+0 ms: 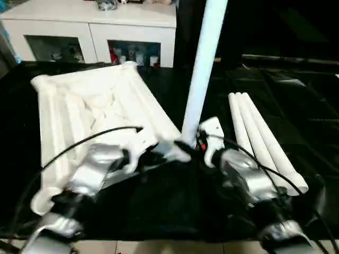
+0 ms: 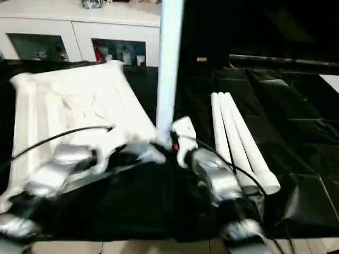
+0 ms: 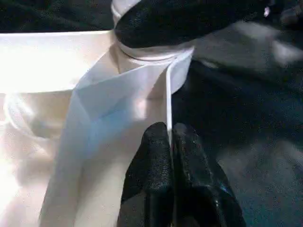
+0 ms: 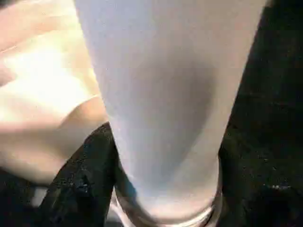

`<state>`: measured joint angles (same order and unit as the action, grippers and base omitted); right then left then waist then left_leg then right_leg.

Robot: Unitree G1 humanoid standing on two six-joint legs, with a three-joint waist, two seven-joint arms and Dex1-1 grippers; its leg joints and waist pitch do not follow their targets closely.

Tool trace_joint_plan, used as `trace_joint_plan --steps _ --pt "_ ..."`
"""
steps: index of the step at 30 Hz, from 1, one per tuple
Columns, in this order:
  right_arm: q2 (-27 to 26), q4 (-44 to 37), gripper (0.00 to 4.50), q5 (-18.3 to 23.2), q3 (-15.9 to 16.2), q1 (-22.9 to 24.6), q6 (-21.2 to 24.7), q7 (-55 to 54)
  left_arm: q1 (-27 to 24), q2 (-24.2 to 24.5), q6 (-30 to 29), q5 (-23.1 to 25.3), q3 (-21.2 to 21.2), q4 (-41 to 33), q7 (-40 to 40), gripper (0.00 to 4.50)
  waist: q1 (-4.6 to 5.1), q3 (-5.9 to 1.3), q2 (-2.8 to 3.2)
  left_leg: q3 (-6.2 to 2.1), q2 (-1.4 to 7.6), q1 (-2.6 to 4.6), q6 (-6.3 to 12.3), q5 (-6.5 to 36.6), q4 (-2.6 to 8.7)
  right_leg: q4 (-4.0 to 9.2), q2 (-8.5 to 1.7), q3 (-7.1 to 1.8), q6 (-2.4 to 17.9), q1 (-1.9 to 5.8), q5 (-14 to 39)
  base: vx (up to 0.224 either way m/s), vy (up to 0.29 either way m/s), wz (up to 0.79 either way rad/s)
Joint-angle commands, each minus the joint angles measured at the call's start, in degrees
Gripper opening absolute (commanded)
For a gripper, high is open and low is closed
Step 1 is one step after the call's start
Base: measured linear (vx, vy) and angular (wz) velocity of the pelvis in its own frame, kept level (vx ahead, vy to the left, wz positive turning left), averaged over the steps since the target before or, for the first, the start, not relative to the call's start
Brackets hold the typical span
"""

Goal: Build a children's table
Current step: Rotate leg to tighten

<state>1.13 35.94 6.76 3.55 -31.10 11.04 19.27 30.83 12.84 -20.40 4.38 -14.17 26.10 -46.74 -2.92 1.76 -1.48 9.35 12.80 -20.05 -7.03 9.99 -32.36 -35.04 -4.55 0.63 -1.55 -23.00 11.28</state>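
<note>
Standing a white leg (image 1: 204,69) upright in the near corner socket (image 3: 156,71) of the upturned table top (image 1: 90,111) looks like the step in hand. The top lies left of centre in the head views on the black worktop (image 1: 296,90); three more legs (image 1: 259,137) lie side by side at centre right. The right claw (image 4: 165,189) is closed round the leg's foot, a black finger on each side. The left claw (image 3: 170,156) is pinched shut on the thin rim of the top beside that socket. The parts look like light, hollow, smooth plastic: stiff enough to push, yet slippery and apt to tilt. Holding the leg low, near the socket, and steadying the top by its rim seems sound. In the upper left stands a white cabinet (image 1: 90,26).
</note>
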Motion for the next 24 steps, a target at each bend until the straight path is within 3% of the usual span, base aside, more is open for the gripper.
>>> trace_joint_plan --steps 1,5,9,11,14,19,20,23,24 --pt "-2.2 7.0 2.65 -0.4 -1.0 -0.5 1.8 -6.6 0.9 -4.7 -2.0 -1.3 -0.5 2.1 5.0 0.0 0.07 -2.45 -0.36 0.83 -0.81 0.03 -1.38 18.0 3.84 5.33 -1.53 -0.84 6.8 1.32 21.8 0.0 0.0 0.0" --pt "-3.5 9.3 2.65 -1.3 -0.7 -2.8 0.2 -8.3 2.5 -5.9 -1.3 -0.9 -0.6 2.8 6.1 0.0 -0.13 -2.48 -0.43 0.85 -0.85 -0.39 -0.61 17.3 3.9 5.19 -1.45 -0.73 6.9 1.53 18.7 0.0 0.0 0.0" --pt "-3.7 10.5 2.65 -1.8 -0.7 -4.0 -2.5 -6.5 2.3 -5.6 -1.0 -0.2 -0.8 2.0 5.3 0.0 -0.31 -2.72 -0.54 1.03 -0.81 -0.61 -0.05 14.0 3.69 4.56 -1.33 -0.71 8.5 1.98 11.7 0.0 0.0 0.0" --pt "-3.7 10.3 3.2 -1.1 -1.2 -4.0 -3.4 -4.7 1.9 -5.1 -0.8 -0.2 -1.1 1.3 4.5 0.0 -0.37 -2.77 -0.6 1.1 -0.85 -0.61 0.41 13.2 3.59 4.42 -1.31 -0.7 8.9 2.13 10.4 0.0 0.0 0.0" --pt "-2.6 7.7 3.44 0.2 -0.6 -3.3 -3.7 1.0 0.9 -3.7 -0.5 -1.2 -1.4 -0.3 2.3 0.0 -0.46 -2.76 -0.53 1.12 -0.76 -0.65 1.2 12.8 3.58 4.34 -1.31 -0.65 9.6 2.29 9.1 0.0 0.0 0.0" --pt "3.3 -0.8 3.96 3.1 1.8 -0.7 0.4 14.2 -1.6 0.7 1.5 -2.7 -1.7 -2.8 -4.2 0.0 -0.59 -2.7 -0.45 1.09 -0.54 -0.62 2.02 12.3 3.66 4.31 -1.35 -0.65 10.5 2.43 8.5 0.0 0.0 0.0" --pt "4.4 -1.9 3.96 3.4 2.2 -0.2 0.8 16.1 -1.9 1.4 1.5 -3.0 -1.6 -3.2 -5.2 0.0 -0.61 -2.68 -0.26 1.11 -0.54 -0.6 1.93 12.1 3.68 4.27 -1.34 -0.68 10.8 2.42 8.5 0.0 0.0 0.0" --pt "8.2 -5.7 3.96 3.6 3.7 1.8 2.2 22.7 -2.9 3.9 3.0 -4.0 -1.5 -4.2 -9.0 0.0 -0.75 -2.68 -0.49 1.16 -0.56 -0.61 2.14 11.7 3.58 4.24 -1.27 -0.69 11.0 2.59 7.8 0.0 0.0 0.0" --pt "8.2 -5.7 3.96 3.6 3.7 1.8 2.2 22.7 -2.9 3.9 3.0 -4.0 -1.5 -4.2 -9.0 0.0 -0.84 -2.68 -0.12 1.14 -0.52 -0.56 2.13 11.7 3.57 4.17 -1.3 -0.69 11.2 2.51 7.6 0.0 0.0 0.0"
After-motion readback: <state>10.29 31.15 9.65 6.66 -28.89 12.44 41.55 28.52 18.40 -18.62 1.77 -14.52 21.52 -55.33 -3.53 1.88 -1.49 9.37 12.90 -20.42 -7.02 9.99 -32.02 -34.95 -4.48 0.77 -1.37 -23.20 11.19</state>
